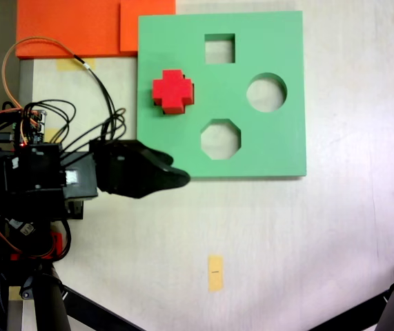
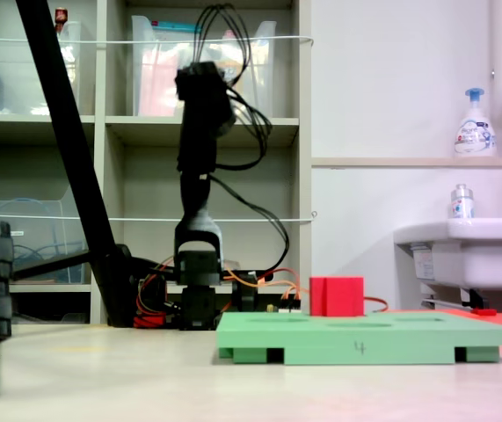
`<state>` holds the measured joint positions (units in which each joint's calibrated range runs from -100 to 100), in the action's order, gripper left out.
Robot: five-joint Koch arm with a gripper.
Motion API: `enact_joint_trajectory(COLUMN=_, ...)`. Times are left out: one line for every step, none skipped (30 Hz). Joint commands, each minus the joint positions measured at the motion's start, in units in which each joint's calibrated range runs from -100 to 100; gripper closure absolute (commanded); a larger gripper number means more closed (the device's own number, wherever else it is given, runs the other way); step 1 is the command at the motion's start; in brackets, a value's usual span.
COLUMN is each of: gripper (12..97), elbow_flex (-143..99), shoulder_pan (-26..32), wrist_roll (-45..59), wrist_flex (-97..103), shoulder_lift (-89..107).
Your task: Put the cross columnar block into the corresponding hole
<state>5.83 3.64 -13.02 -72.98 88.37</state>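
Black plastic gripper (image 1: 179, 178) hangs off the board's lower-left edge, grasping nothing; whether its jaws are parted cannot be told. Small bright red plus-shaped foam block (image 1: 173, 91) stands upright in the plus-shaped cutout of the square green foam board (image 1: 279, 148), protruding above it, beside square, round and octagonal cutouts.

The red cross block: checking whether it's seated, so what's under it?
The cross block stands on the green board, protruding above it. Whatever cutout lies beneath is covered; the square, round and octagonal holes stay open.
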Motion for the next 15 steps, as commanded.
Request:
enact_joint_trajectory(gripper=56.3, elbow_flex=-16.0, shoulder_pan=-1.07, wrist_roll=6.54, wrist_flex=20.55, shoulder_lift=11.07)
enact_joint_trajectory(gripper=56.4, elbow_flex=-27.27, shoulder_pan=-1.42, wrist_roll=8.16, wrist_flex=29.5, shoulder_lift=11.63)
enact_joint_trajectory(gripper=56.4, elbow_flex=-37.93, shoulder_pan=-1.56, wrist_roll=9.23, wrist_flex=38.65, shoulder_lift=11.63)
enact_joint_trajectory(gripper=56.4, elbow_flex=-47.01, shoulder_pan=-2.0, wrist_roll=9.87, wrist_flex=46.36, shoulder_lift=11.63)
enact_joint_trajectory(gripper=56.6, elbow_flex=-53.19, shoulder_pan=-2.34, wrist_roll=9.91, wrist_flex=50.02, shoulder_lift=11.63)
enact_joint_trajectory(gripper=56.6, elbow_flex=-58.07, shoulder_pan=-2.39, wrist_roll=9.96, wrist_flex=51.36, shoulder_lift=11.63)
enact_joint_trajectory(gripper=56.6, elbow_flex=-63.26, shoulder_pan=-2.59, wrist_roll=9.96, wrist_flex=53.19, shoulder_lift=11.63)
enact_joint_trajectory(gripper=56.7, elbow_flex=-68.84, shoulder_pan=-2.39, wrist_roll=10.01, wrist_flex=55.99, shoulder_lift=11.63)
enact_joint_trajectory(gripper=56.8, elbow_flex=-75.62, shoulder_pan=-1.76, wrist_roll=10.35, wrist_flex=60.41, shoulder_lift=11.63)
enact_joint_trajectory(gripper=57.0, elbow_flex=-82.8, shoulder_pan=-1.51, wrist_roll=10.89, wrist_flex=66.67, shoulder_lift=11.63)
enact_joint_trajectory(gripper=58.0, elbow_flex=-89.68, shoulder_pan=-0.98, wrist_roll=10.94, wrist_flex=74.18, shoulder_lift=11.63)
enact_joint_trajectory(gripper=58.9, elbow_flex=-95.36, shoulder_pan=0.05, wrist_roll=10.89, wrist_flex=79.29, shoulder_lift=11.63)
enact_joint_trajectory(gripper=59.2, elbow_flex=-99.75, shoulder_pan=0.2, wrist_roll=10.79, wrist_flex=81.6, shoulder_lift=11.63)
enact_joint_trajectory(gripper=59.2, elbow_flex=-102.34, shoulder_pan=0.39, wrist_roll=10.65, wrist_flex=82.27, shoulder_lift=11.63)
enact_joint_trajectory(gripper=59.2, elbow_flex=-104.53, shoulder_pan=0.39, wrist_roll=10.6, wrist_flex=82.27, shoulder_lift=11.63)
